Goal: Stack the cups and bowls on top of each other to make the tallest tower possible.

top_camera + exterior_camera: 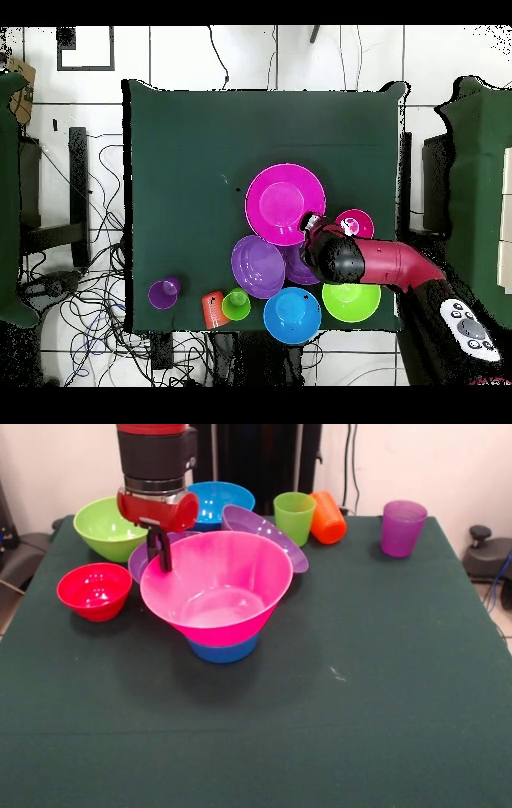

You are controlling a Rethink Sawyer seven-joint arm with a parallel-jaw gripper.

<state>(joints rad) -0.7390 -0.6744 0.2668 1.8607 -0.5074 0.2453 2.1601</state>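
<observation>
At the pink bowl's [216,588] rim the hand [159,552] gripped its wall, seating it on the blue bowl [224,650] as a tower's base.

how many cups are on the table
3. The green cup stands upright at the far edge, the orange cup lies tipped beside it, touching or nearly so, and the purple cup stands apart near the corner. None seems hidden.

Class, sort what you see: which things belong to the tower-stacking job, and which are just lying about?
Job: pink bowl on a blue bowl; red bowl; lime bowl; second blue bowl; two purple bowls; green cup; orange cup, tipped over; purple cup; gripper.

Lying about: cables on the floor.
</observation>
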